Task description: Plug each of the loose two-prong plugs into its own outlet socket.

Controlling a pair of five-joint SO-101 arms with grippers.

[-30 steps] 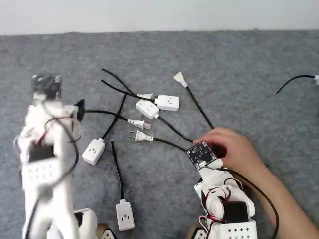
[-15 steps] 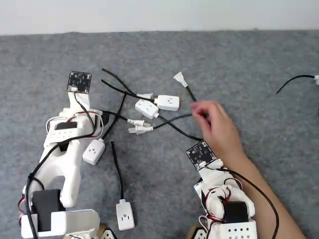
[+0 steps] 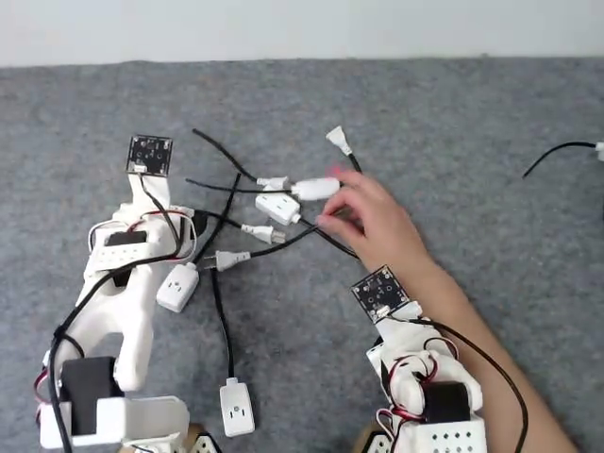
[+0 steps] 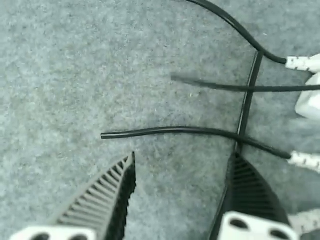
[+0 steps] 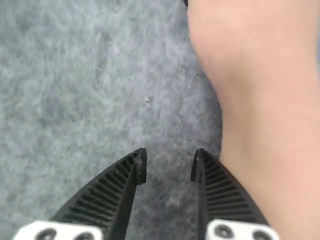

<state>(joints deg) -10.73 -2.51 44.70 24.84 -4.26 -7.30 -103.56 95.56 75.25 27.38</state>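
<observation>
High view: a grey carpeted table (image 3: 491,113) runs back to a plain white wall (image 3: 302,28); black cords cross one another around its middle. Four white outlet sockets lie on the carpet: the far socket (image 3: 316,189) and the second socket (image 3: 276,206) close together at the middle, the left socket (image 3: 176,287) beside the left arm, and the near socket (image 3: 236,407) by the near edge with its two slots facing up. A white end plug (image 3: 274,182) sits against the far socket, but whether it is seated cannot be told. Three white two-prong plugs lie loose: the far plug (image 3: 338,142) towards the wall, the middle plug (image 3: 261,233) just near of the second socket, and the low plug (image 3: 229,258) between that one and the left socket. A person's hand (image 3: 373,222) lies over the cords, fingertips at the far socket.

Left wrist view: the left gripper (image 4: 182,159) hangs over the carpet, jaws spread wide and holding nothing; a black cord (image 4: 170,131) runs just past their tips.

Right wrist view: the right gripper (image 5: 170,154) is parted and empty above bare carpet; the person's forearm (image 5: 250,100) lies beside one jaw.
</observation>
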